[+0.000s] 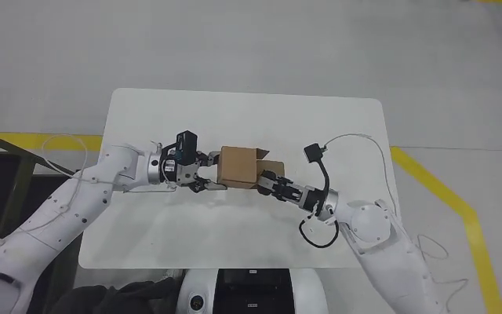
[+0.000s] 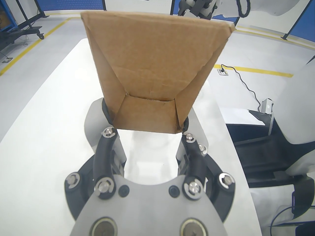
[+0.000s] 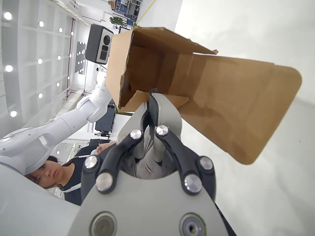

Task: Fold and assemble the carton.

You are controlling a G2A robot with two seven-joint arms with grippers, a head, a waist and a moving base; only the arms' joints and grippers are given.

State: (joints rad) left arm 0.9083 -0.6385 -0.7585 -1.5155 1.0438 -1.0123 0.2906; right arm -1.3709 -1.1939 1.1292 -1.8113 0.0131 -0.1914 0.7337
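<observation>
Brown corrugated carton [image 1: 237, 166] held over the white bench [image 1: 157, 228] between 2 grippers. In the left wrist view we see its closed end clamped between the spread fingers of the left gripper [image 2: 147, 126]. The right wrist view gives us the open mouth: plain card walls, small flaps at the sides, and 1 long round-cornered flap [image 3: 246, 104] jutting out. The right gripper [image 3: 150, 96] has its fingers together, tips at a small flap.

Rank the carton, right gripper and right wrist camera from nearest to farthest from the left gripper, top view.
From the left gripper:
1. carton, held between its jaws
2. right gripper, at the carton's far, open end
3. right wrist camera, farther along that arm
</observation>
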